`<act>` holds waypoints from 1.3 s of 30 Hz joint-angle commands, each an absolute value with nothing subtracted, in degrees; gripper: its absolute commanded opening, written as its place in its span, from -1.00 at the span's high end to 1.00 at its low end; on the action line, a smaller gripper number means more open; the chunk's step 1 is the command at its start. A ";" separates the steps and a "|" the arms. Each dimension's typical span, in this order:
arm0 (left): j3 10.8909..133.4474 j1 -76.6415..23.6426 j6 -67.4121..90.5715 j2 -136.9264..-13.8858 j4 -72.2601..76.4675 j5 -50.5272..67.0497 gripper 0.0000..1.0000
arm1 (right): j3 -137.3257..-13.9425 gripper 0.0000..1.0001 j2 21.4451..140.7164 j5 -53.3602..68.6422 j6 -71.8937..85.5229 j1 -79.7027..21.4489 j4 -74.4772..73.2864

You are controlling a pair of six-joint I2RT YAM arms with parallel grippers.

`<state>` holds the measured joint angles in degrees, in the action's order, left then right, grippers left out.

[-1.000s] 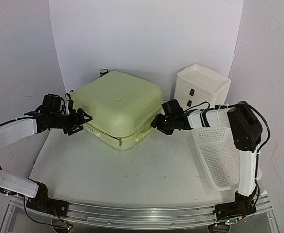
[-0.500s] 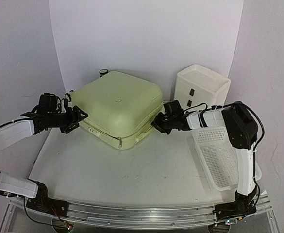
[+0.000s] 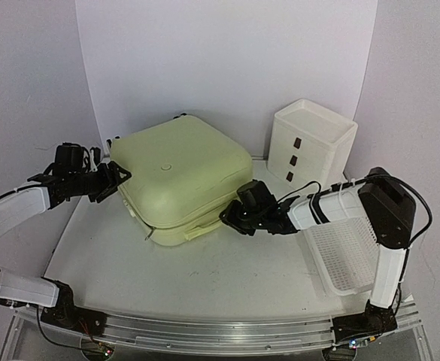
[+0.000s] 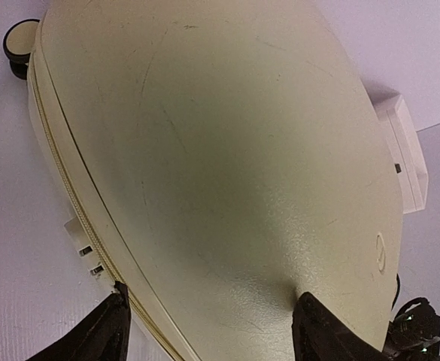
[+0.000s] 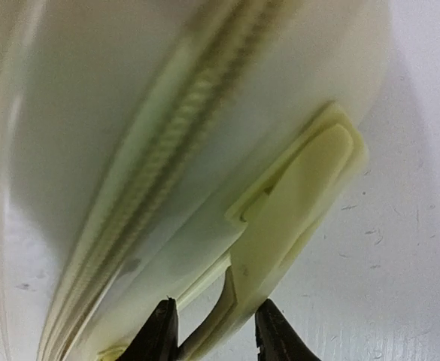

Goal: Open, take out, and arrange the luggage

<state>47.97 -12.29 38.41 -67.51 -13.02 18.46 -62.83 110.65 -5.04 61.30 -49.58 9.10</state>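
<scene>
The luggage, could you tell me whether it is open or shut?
Shut: the luggage lies flat, its shells meeting along the zipper, no lining visible.

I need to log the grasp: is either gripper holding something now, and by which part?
The right gripper pinches the luggage by its side handle. The left gripper is open against a corner, holding nothing.

The top view looks down from high behind the arm bases, which sit at the bottom of the frame, and takes in the whole table. The left wrist view sits close against the luggage, whose shell fills the frame above its own fingers. The right wrist view is nearer still, facing the seam and handle. All three share the luggage.
</scene>
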 commanded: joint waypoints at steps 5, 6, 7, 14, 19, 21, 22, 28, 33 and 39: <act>40.87 -12.55 35.78 -59.82 -12.71 26.36 -0.44 | -61.26 0.06 102.05 -6.02 47.63 -50.95 8.61; 39.09 -12.63 36.46 -58.26 -12.88 26.74 -0.43 | -61.10 0.06 101.78 -5.00 46.75 -50.90 9.18; 37.19 -12.71 37.08 -56.70 -12.82 27.20 -0.42 | -60.56 0.05 101.51 -3.55 45.44 -51.07 10.82; 27.44 -17.94 37.50 -46.85 -12.83 27.40 -0.29 | -60.63 0.01 100.54 -4.77 39.88 -56.44 11.43; 25.29 -28.79 36.39 -45.75 -12.74 19.32 -0.23 | -58.85 0.02 100.89 -3.09 40.75 -56.49 15.84; 25.48 -31.79 35.25 -47.25 -12.58 16.70 -0.22 | -59.31 0.03 101.47 -2.29 40.70 -56.51 16.49; 25.77 -33.09 34.72 -48.27 -12.53 15.43 -0.21 | -59.71 0.03 101.77 -1.88 40.61 -56.44 16.52; 28.28 -37.47 32.45 -55.34 -11.81 9.12 -0.16 | -59.78 0.04 102.13 -0.40 40.54 -56.45 18.00; 30.73 -40.91 30.77 -58.24 -11.49 5.49 -0.13 | -59.19 0.04 102.04 -0.37 40.80 -56.47 18.22; 32.46 -45.32 30.17 -58.32 -11.64 -1.84 -0.11 | -58.46 0.05 101.87 -0.38 41.25 -56.51 18.72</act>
